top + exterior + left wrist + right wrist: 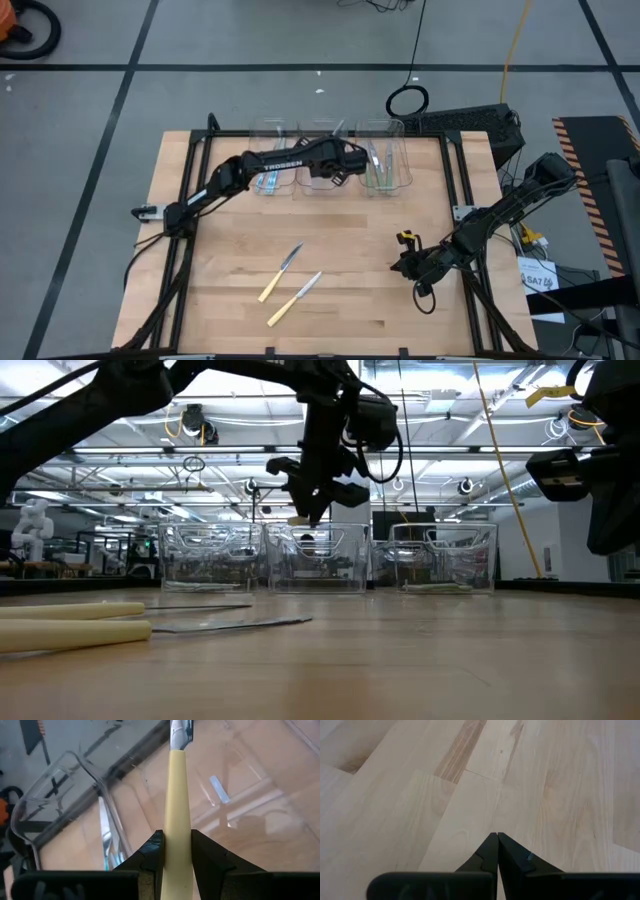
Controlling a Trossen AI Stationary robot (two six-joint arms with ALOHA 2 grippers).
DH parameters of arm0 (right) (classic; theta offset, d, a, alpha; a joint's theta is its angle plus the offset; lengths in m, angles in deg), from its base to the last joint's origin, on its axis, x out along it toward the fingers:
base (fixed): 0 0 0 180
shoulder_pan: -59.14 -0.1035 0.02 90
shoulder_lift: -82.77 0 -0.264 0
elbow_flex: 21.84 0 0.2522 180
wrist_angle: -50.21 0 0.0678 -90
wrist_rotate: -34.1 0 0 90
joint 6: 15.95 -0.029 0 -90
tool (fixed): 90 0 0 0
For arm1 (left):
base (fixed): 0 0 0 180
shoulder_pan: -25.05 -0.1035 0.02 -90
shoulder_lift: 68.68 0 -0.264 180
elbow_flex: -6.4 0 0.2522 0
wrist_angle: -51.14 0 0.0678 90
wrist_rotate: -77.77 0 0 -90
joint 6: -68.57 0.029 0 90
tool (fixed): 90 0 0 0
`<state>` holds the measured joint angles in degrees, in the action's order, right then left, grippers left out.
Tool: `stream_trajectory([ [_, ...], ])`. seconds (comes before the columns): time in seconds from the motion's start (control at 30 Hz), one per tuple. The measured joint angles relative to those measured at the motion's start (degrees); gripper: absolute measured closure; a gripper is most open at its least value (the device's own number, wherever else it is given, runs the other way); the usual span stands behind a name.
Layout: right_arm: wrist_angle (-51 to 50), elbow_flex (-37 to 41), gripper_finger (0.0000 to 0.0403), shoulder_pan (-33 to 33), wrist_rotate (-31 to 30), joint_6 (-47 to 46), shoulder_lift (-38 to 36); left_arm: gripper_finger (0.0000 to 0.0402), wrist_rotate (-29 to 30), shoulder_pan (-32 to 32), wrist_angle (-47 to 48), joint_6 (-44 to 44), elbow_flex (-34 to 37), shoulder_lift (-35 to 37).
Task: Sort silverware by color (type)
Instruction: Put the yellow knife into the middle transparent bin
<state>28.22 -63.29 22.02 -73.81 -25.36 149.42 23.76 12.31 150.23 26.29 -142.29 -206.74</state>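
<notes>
Left gripper (177,851) is clamped on a pale-yellow-handled utensil (176,805), fingers (150,852) pinching the handle from both sides, silvery head pointing away toward the far edge of the table. High view puts the gripper (335,170) over the middle clear bin (318,128) at the far edge of the table (230,250); low view shows it hanging just above that bin's rim (318,532), utensil roughly level.

Handling, my read: light, stiff, slim piece. Smooth tapered handle, likely slippery, so it could pivot or slide in the pads if the grip is loose. Best hold is mid-handle on the thicker part, across the width, as it is now. Avoid the thin metal head: little to bite on.

Bins are thin clear plastic, probably light enough to shift if bumped, so drop from above the rim, don't rub the wall.

Still out on the table: two more yellow-handled utensils (282,271), (293,299) lying flat near the front, near each other but apart. Flat on wood means little clearance under the handle; pinch from the sides at mid-handle.

Right gripper (497,840) is closed on nothing, parked low at the right side of the table (413,262).
</notes>
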Motion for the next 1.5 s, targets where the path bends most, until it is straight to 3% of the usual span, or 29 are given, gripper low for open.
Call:
stream_trajectory([
  [0.43,-0.2,0.0,0.0401,0.0,0.02,-0.45,0.0,0.032,-6.2,-1.76,-0.41,1.42,0.0,-2.05],
  [0.67,-0.7,0.0,0.0401,0.0,0.04,-1.51,0.0,0.032,-6.65,-1.76,-1.87,2.75,-0.02,-3.18],
  [0.97,-1.2,0.0,0.0401,0.0,0.05,-1.92,0.0,0.0285,-4.4,-1.71,-2.08,2.62,-0.02,-3.26],
  [1.5,-1.31,0.0,0.0401,0.0,0.04,-1.92,0.02,0.0278,3.03,-0.03,-2.06,2.55,-0.07,-3.26],
])
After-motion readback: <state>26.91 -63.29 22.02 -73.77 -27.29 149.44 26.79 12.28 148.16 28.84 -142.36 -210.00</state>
